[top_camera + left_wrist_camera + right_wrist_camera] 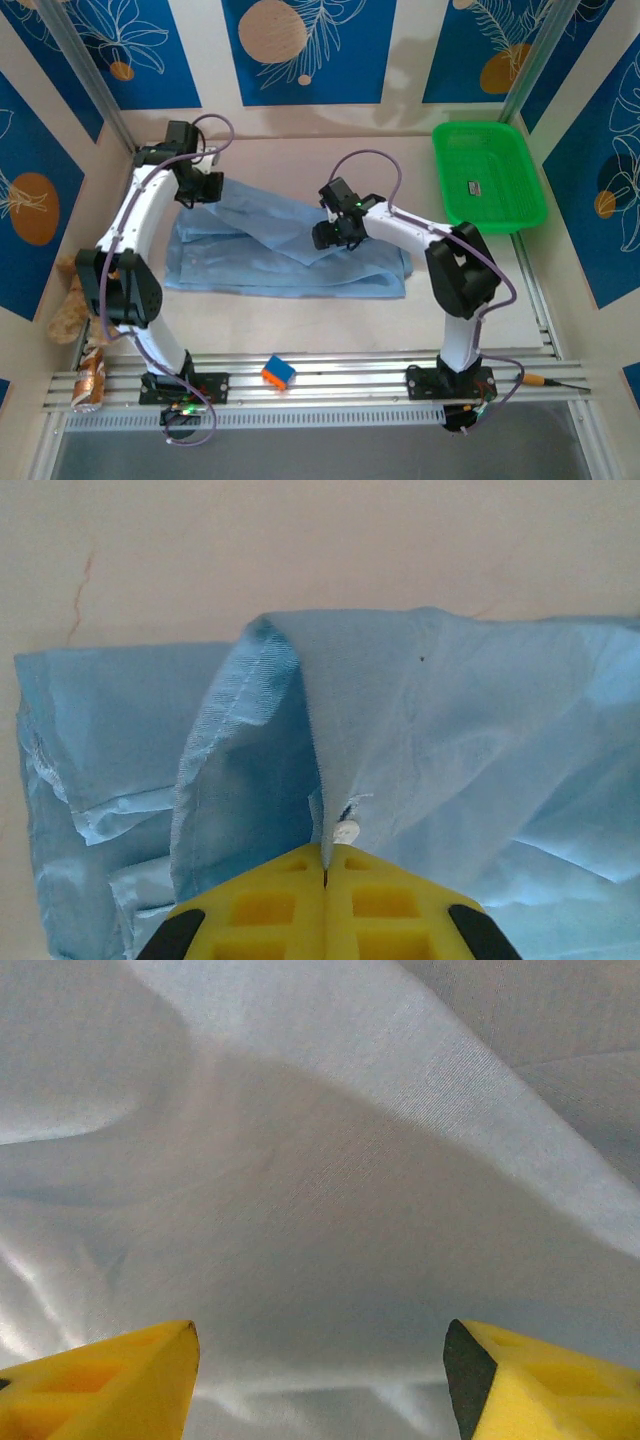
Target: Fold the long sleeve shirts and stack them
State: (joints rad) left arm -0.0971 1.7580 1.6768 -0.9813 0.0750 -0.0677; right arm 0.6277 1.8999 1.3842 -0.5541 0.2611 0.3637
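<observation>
At centre frame: light blue shirt (270,255) lies spread on table (330,325) | upper left: my left gripper (200,190) clamped together on a raised shirt edge | centre: my right gripper (335,236) fingers apart over the fabric

— Where does the long sleeve shirt (285,258) lie?
— Spread on the table (330,325), about its middle.
— And around it?
— The basket (488,175) sits at 2 o'clock from the shirt, well apart, in the far right corner. The teddy bear (72,300) lies at 8 o'clock, past the table's left edge. The small block (278,372) is at 6 o'clock, by the near rail (340,385), between the arm bases.
— The grippers?
— The left gripper (203,190) is at the shirt's 10 o'clock corner, the right gripper (333,235) over the cloth toward 2 o'clock of its middle.
</observation>
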